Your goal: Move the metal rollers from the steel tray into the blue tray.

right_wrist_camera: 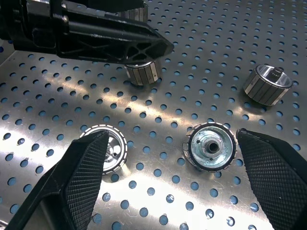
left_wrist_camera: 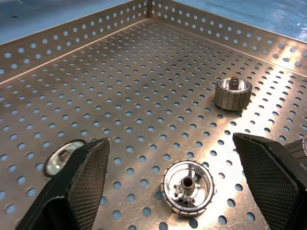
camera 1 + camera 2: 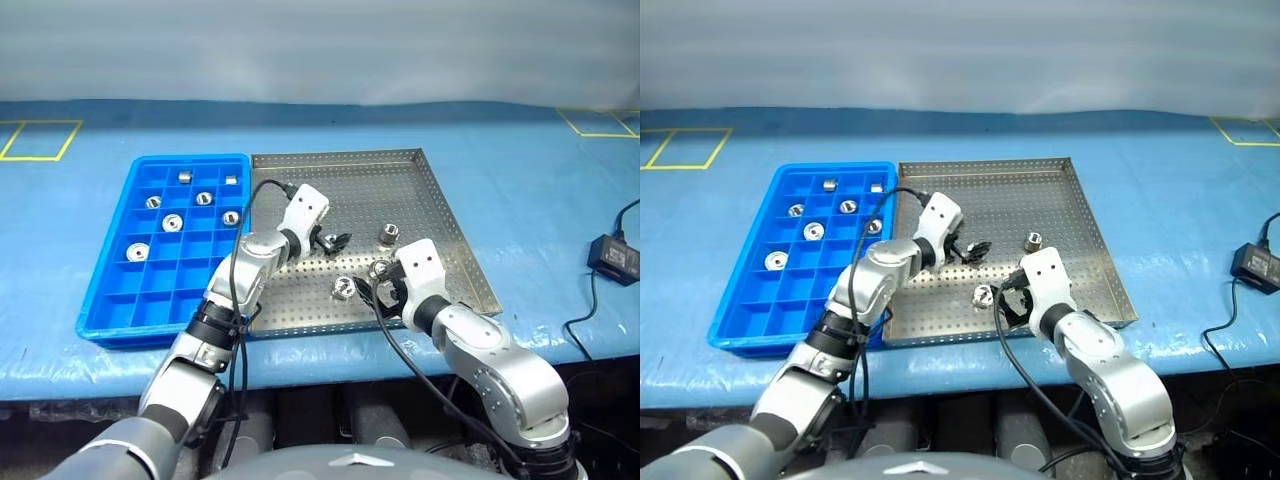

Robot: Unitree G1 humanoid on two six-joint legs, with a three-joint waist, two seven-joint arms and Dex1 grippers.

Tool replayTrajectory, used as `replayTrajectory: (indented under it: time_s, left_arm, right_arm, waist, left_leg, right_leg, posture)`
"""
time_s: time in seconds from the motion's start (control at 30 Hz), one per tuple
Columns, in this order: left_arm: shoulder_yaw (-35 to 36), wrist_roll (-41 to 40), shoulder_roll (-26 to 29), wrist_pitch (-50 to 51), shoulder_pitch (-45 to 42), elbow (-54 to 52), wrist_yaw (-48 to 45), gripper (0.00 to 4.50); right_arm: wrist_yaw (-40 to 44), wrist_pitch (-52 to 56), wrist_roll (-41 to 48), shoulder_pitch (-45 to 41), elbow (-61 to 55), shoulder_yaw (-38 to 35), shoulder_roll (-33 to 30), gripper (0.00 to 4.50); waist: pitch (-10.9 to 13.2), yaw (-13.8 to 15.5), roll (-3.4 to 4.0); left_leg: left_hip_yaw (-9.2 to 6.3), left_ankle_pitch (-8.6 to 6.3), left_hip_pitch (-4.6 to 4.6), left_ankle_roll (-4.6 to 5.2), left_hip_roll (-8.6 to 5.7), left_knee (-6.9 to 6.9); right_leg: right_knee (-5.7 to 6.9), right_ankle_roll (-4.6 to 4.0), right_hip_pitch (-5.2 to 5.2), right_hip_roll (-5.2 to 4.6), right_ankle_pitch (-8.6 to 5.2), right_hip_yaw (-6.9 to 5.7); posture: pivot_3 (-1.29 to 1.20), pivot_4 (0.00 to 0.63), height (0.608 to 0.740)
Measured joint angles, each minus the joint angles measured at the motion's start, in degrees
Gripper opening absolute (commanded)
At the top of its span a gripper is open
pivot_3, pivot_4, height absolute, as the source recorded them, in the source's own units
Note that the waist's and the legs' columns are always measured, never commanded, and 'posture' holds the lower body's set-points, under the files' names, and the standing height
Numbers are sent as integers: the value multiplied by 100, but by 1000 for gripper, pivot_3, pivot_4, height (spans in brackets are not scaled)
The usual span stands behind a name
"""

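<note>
The steel tray holds several metal rollers. One roller lies flat between the fingers of my open left gripper, which hovers low over the tray's middle. Another roller stands beyond it. My open right gripper is near the tray's front edge, with a roller and a second roller lying between its fingers. The left gripper's black finger crosses above them. The blue tray on the left has several rollers in its compartments.
A blue cover spreads over the table, with yellow marked squares at the far corners. A black power adapter and its cable lie to the right of the steel tray. The two grippers are close together.
</note>
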Motion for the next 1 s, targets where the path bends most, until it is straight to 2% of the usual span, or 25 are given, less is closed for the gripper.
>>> replayTrajectory:
  time_s: [0.2,0.23,0.33,0.47,0.53,0.77,1.0]
  left_arm:
    - [-280,374,-92,-135,-217,606,-36,4447]
    - [-342,503,-94,-64,-248,688,55,4281]
    - [-451,792,-67,-5,-248,807,251,3607]
    - [-457,908,-72,48,-245,796,271,2203]
    - [-449,916,-62,67,-216,750,245,1751]
    - [-20,794,-42,207,136,-67,364,1751]
    - [1292,922,-253,219,886,-2128,1900,1751]
  right_arm:
    - [-45,65,-25,49,-117,-10,47,4500]
    - [-50,87,-31,65,-120,-16,60,4500]
    - [-53,110,-35,88,-123,-42,66,4500]
    - [-52,110,-38,84,-123,-51,74,4500]
    - [-44,111,-37,68,-122,-47,77,4500]
    - [-10,114,-38,-82,-107,-24,67,4500]
    - [168,111,-34,-411,-6,211,62,4500]
  waist:
    - [0,-73,0]
    - [0,-82,0]
    - [0,-104,0]
    - [0,-110,0]
    - [0,-111,0]
    - [1,-91,0]
    - [0,-63,2]
  left_leg:
    - [2,0,2,1,2,2]
    - [3,-1,2,1,2,2]
    - [4,-1,0,2,2,2]
    - [5,-1,1,2,2,3]
    - [6,-1,2,2,2,3]
    - [6,-1,-3,2,4,3]
    - [9,-3,3,4,5,2]
  right_leg:
    - [2,1,0,2,0,4]
    - [1,2,0,2,1,4]
    - [2,4,-3,2,2,6]
    - [2,5,-2,0,2,7]
    - [2,5,-2,0,2,9]
    - [3,7,-7,-1,4,10]
    - [2,35,-4,-2,21,16]
  posture:
    - [-97,150,740]
    - [-95,150,740]
    - [-86,150,740]
    - [-71,150,740]
    - [-71,150,740]
    - [-32,150,740]
    - [18,150,740]
